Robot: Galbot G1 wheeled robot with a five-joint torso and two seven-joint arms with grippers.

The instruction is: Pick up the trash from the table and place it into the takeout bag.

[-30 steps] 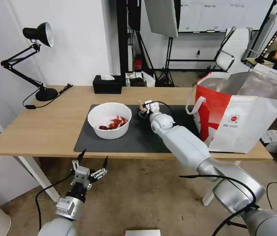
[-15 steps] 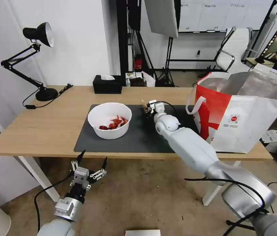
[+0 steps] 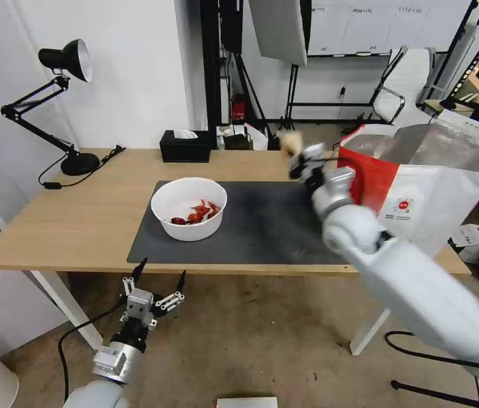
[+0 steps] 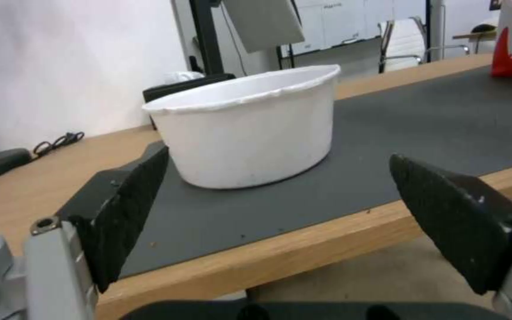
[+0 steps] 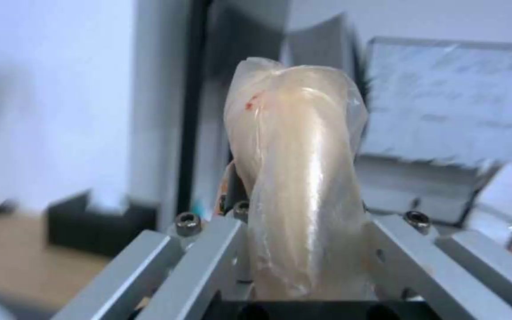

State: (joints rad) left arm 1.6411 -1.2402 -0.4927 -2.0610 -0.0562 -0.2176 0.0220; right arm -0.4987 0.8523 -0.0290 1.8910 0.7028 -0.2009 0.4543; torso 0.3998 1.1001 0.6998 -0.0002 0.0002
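Observation:
My right gripper (image 3: 298, 157) is raised above the table (image 3: 81, 209), just left of the takeout bag (image 3: 420, 192), and is shut on the yellowish plastic wad (image 3: 289, 140) (image 5: 298, 178). The wad stands up between the jaws in the right wrist view. A white paper bowl (image 3: 189, 214) (image 4: 250, 133) with red food scraps sits on the dark grey mat (image 3: 262, 226). My left gripper (image 3: 157, 279) (image 4: 280, 213) is held open a little higher than the table top, in front of the bowl.
A black tissue box (image 3: 184, 145) stands at the back of the table and a black desk lamp (image 3: 64, 102) at its far left. Behind are stands, a white chair (image 3: 406, 85) and a lit panel. Cables lie on the floor.
My right arm has lifted the plastic wad off the mat and swung it up and right toward the bag. The left arm has not moved.

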